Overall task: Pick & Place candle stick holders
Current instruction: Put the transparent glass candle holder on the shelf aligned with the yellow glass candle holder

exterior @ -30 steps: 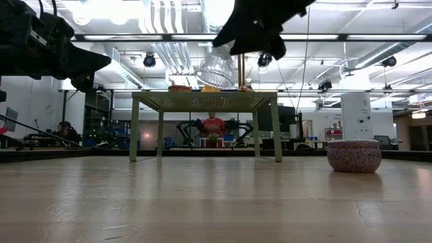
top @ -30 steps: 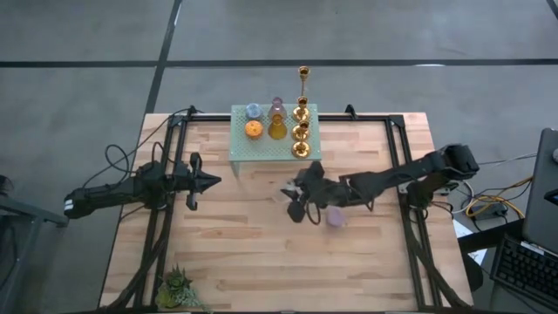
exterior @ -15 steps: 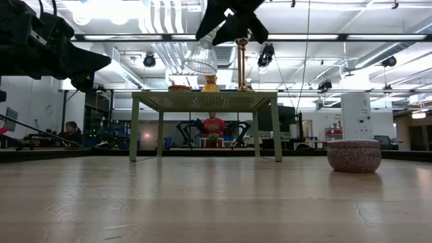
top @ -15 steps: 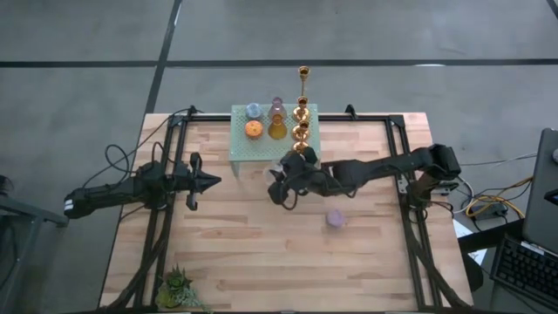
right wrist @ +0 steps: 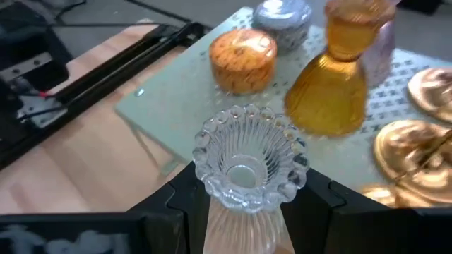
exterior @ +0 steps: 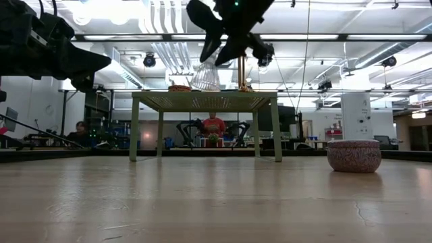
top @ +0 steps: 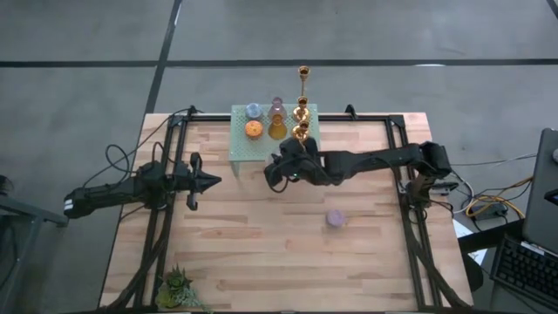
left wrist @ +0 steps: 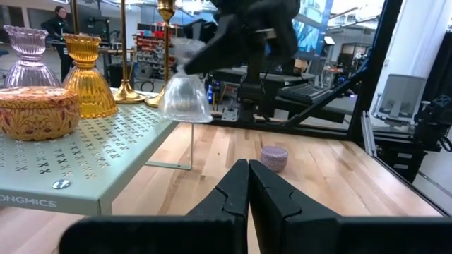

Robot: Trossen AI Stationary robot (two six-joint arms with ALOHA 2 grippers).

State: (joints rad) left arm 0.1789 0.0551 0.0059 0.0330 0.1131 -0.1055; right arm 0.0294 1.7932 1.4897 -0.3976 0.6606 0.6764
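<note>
Clear ribbed glass is what we carry: the right gripper pinches a clear fluted glass candle holder with a beaded rim, its two fingers pressed against the holder's sides. In the low view the holder hangs at the front edge of the mint-green perforated metal stand, its foot about level with the stand's top; we cannot tell whether it touches. We judge this to be the placing step for this piece.

Already on the stand are a squat orange patterned holder, an amber glass holder, a small blue-grey holder and shiny gold round bases.

Next, we judge, the gripper needs to set the clear holder upright on the bare front part of the stand, apart from the orange and amber holders, then spread its fingers and lift away without tipping it.

A squat pink-purple holder sits on the wooden surface, well in front of the stand, not yet moved. The left gripper waits to the left of the stand, fingers pressed together.
</note>
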